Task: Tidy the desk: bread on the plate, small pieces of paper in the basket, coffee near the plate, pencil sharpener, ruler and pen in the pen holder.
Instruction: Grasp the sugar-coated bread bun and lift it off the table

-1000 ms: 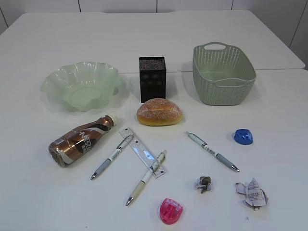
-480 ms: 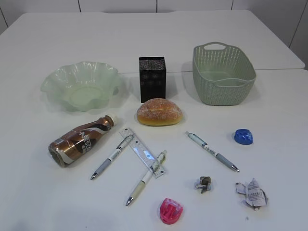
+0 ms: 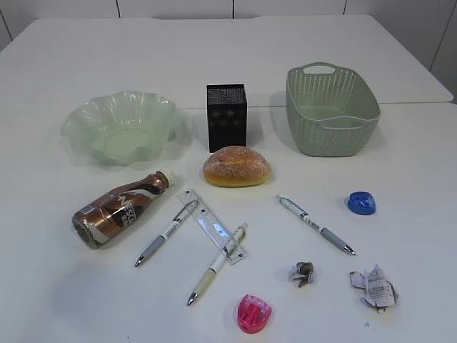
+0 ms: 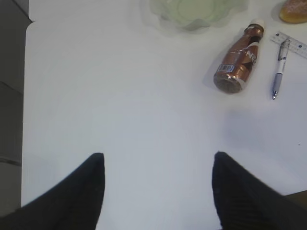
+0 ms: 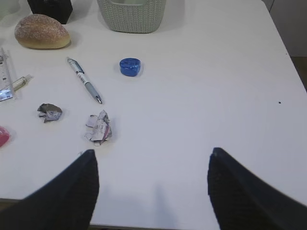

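Bread: sugared bun (image 3: 236, 166) lies on the white surface (image 3: 400, 164) just before the black pen holder (image 3: 226, 117), apart from the green plate (image 3: 120, 127); looks soft and light, best pinched gently across its middle
Coffee: bottle (image 3: 118, 210) on its side; likely smooth, round, prone to roll; grip the waist
Pens, ruler: thin, stiff; ruler (image 3: 211, 226) lies flat, hard to lift
Paper: two crumpled scraps (image 3: 373, 287), featherlight; basket (image 3: 331, 109) well apart
Left claw (image 4: 158, 191): wide open, empty
Right claw (image 5: 152, 189): wide open, empty
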`<state>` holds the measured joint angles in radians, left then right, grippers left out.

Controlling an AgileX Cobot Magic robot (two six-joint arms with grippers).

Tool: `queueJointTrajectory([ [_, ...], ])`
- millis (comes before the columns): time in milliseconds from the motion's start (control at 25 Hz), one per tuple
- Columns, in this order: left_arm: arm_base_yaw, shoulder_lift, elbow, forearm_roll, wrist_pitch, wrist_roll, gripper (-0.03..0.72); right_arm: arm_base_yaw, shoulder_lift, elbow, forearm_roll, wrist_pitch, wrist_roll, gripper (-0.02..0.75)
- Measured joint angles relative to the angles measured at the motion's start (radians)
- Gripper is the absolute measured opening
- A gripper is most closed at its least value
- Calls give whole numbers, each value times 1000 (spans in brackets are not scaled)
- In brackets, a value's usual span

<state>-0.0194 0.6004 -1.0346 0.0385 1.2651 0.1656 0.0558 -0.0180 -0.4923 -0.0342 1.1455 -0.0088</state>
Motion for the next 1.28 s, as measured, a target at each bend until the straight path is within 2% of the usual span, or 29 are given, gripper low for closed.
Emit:
queueJointTrajectory([
  [320,0,209,-102,29,0,2,491,0,15,-18,23,28,-95,551],
  [640,0,382,-165,33,-2,2,489,4,255,-59,81,72,-159,551],
  [800,0,444,-165,27,-3,2,489,4,373,-125,81,72,-164,551],
  [880,0,465,-165,22,-3,2,489,4,545,-230,81,74,-164,551],
  [920,0,475,-165,20,-3,3,489,4,545,-230,81,74,-164,551],
  [960,0,481,-165,16,-4,9,489,4,660,-297,81,86,-164,551],
  [1080,-13,507,-165,14,-6,29,489,4,799,-389,81,100,-196,551],
  [1280,-102,535,-167,13,-9,72,489,4,992,-519,81,102,-322,551],
])
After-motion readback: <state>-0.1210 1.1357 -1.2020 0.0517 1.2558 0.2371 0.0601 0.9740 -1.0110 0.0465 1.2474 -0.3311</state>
